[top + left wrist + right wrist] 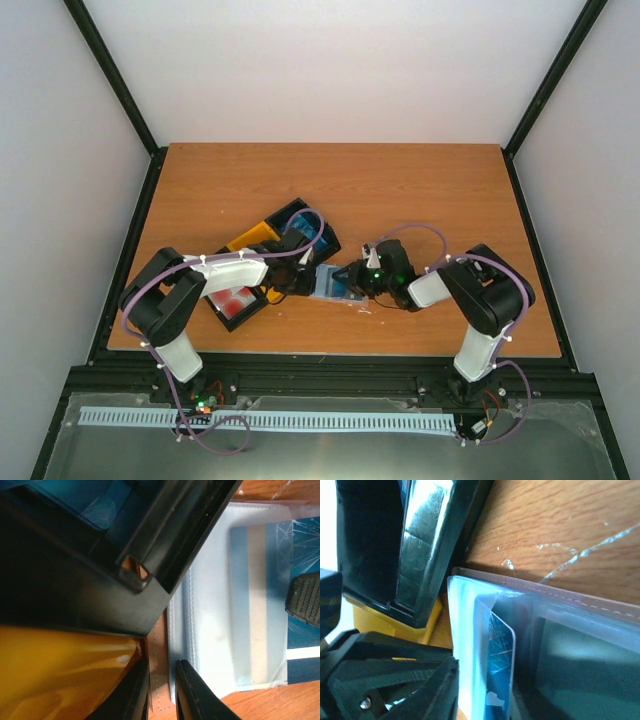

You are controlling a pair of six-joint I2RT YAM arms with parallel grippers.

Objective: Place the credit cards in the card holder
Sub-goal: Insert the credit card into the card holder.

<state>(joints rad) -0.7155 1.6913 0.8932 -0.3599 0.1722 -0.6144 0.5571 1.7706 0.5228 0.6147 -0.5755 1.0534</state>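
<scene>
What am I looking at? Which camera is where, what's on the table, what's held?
Two small robot arms are bolted at the near edge of a wooden table. The wide picture looks down from above; each close-up comes from a camera on one wrist. On the table lie black and yellow bins, one holding red cards, and an open card holder with clear pockets, a blue card showing among them. The left gripper pinches the holder's edge. The right gripper is at its other side; whether it grips anything is unclear.
</scene>
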